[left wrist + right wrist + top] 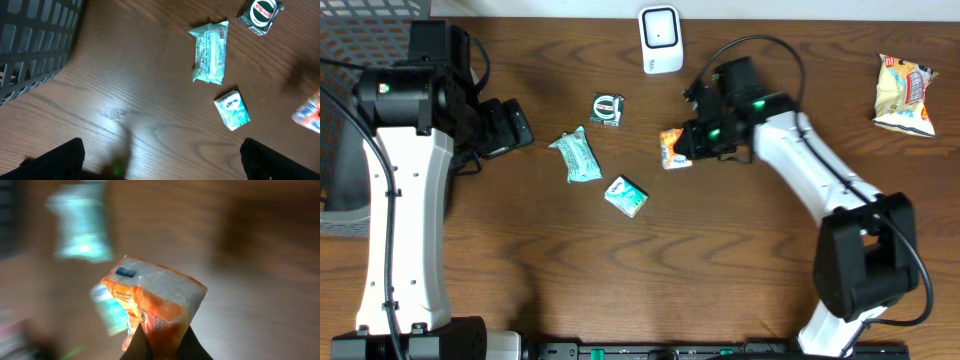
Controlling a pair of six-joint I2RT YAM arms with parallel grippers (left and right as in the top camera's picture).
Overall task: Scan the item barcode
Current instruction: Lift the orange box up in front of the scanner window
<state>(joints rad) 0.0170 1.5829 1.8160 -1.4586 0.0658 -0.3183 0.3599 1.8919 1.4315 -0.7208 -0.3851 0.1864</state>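
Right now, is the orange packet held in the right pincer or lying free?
Held. The right pincer is shut on the orange packet, pinching its lower edge in the right wrist view.

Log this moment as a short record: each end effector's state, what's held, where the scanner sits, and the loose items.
right end effector: shut on orange packet
left end effector: open, holding nothing
scanner: white, at the far edge, apart from the orange packet
loose items: long teal packet, small teal packet, black-green pack, yellow snack bag
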